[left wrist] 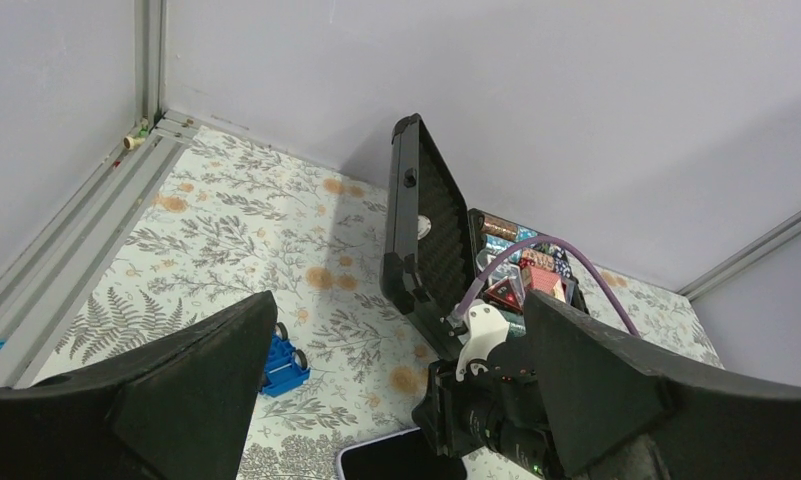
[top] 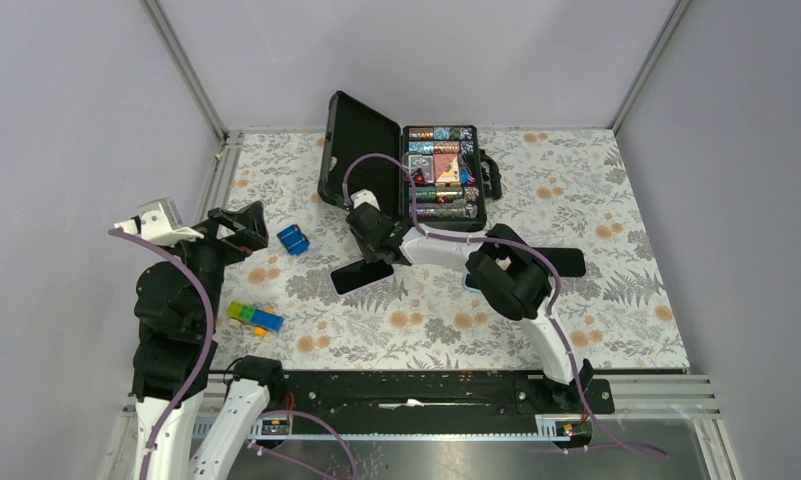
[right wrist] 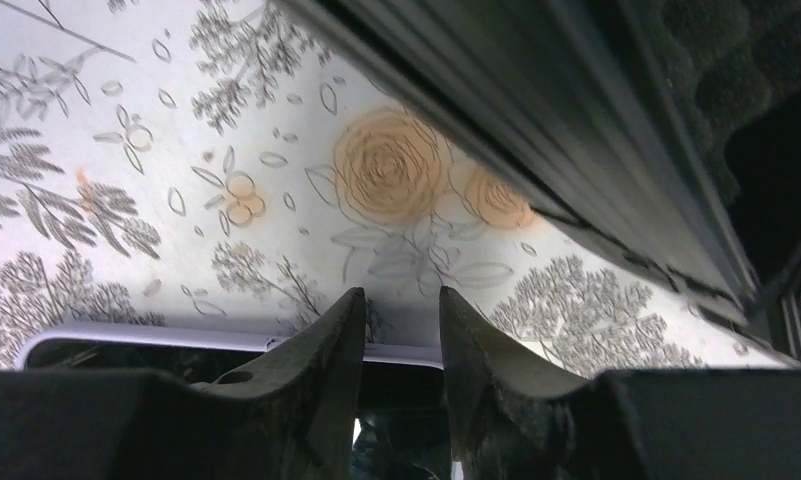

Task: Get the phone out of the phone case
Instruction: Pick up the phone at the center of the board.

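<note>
Since the phone (top: 361, 275) lies flat and screen-up near the middle of the floral mat (top: 616, 210), the overhead view shows the right arm stretched across from its base at 5 o'clock so that the right gripper (top: 373, 258) comes down on the phone's 12 o'clock edge, probably to find a lip to work on. The left gripper (top: 254, 228) hangs off at 9 o'clock, well apart from the phone, likely parked so that it does not crowd the reach. An open black hard case (top: 441, 170) full of small colourful items sits at 12 o'clock, a blue toy car (top: 293, 240) at 10 o'clock and a toy of coloured blocks (top: 254, 317) at 8 o'clock, none of them touching the phone. From the left wrist, that claw's two fingers (left wrist: 176, 400) stand as wide as can be with nothing between them, and they frame the right gripper's body and a corner of the phone at 6 o'clock. From the right wrist, the fingertips (right wrist: 348, 310) stand narrowly parted just over the pale rim of the phone case (right wrist: 176, 340), which wraps the dark screen, so the phone sits fully in its case. The rim runs crosswise through the gap, so the claw appears to clamp nothing. My guess is that it is feeling for the seam between rim and glass.
</note>
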`<state>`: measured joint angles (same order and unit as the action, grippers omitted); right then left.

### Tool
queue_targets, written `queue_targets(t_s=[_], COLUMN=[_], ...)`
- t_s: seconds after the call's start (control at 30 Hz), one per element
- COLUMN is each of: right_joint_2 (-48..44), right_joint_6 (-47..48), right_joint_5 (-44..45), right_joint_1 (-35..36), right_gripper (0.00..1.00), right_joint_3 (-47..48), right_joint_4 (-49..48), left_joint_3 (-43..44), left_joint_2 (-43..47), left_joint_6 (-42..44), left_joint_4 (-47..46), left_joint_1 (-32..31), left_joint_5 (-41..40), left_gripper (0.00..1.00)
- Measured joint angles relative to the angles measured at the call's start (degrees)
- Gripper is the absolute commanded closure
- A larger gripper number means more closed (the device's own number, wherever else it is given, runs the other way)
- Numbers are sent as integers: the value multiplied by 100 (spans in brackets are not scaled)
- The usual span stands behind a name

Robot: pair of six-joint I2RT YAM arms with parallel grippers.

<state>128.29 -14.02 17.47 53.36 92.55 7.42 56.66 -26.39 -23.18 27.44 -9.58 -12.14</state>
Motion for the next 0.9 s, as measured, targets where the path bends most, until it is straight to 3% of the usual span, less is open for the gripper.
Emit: queue_targets(t_s=[0.33,0.7,0.8,0.87,0.9], right_joint_2=[-369,-1346,-1541,-1687,-1770], right_joint_6=[79,203,225,240,243], right_joint_5=[-22,-1012,-1209,-1268,-1276], right_joint_1=[11,11,13,17,22], right_gripper=[59,39,29,6,1], right_joint_3=[-459,-1451,-1606,-1657,-1665], right_joint_4=[195,833,935,1093,1150], left_joint_3=[-9,-9,-9,-9,-9], left_joint_2=[-212,-334,-402,-420,-420], left_joint_6=[-76,31,83,94,94], left_joint_4=[2,2,2,4,4], left_joint_1=[0,0,0,0,0], left_joint_5=[476,1397,1648,1716,1735], left_gripper=[1,1,1,1,1])
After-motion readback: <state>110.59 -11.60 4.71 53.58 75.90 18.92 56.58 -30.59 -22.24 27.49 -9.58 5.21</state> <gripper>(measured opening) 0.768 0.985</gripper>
